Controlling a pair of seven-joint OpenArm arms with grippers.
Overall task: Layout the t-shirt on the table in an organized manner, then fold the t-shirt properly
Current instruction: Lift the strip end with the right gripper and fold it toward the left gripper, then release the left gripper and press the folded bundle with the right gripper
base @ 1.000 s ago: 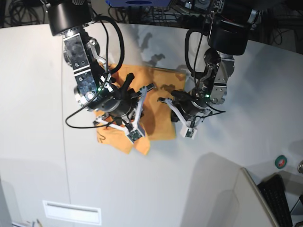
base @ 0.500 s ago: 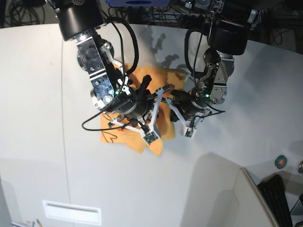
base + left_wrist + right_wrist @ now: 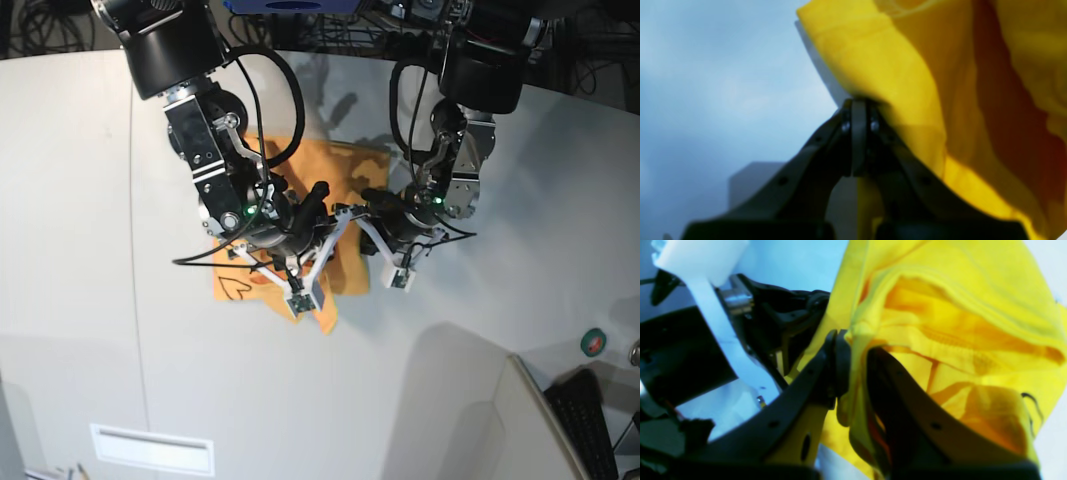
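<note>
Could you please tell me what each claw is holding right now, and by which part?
Both hold the t-shirt: the left claw pinches a folded edge, the right claw a bunched hem-like fold.

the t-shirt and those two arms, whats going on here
A two-armed robot is working on the orange-yellow t-shirt, which lies bunched and partly doubled over on the white table rather than spread flat. The left tool is shut on an edge of the fabric. The right tool is clamped on a thick fold of it, close beside the other arm. Only the right grip sits near the middle of the shirt. A bit of black print shows at one corner.
</note>
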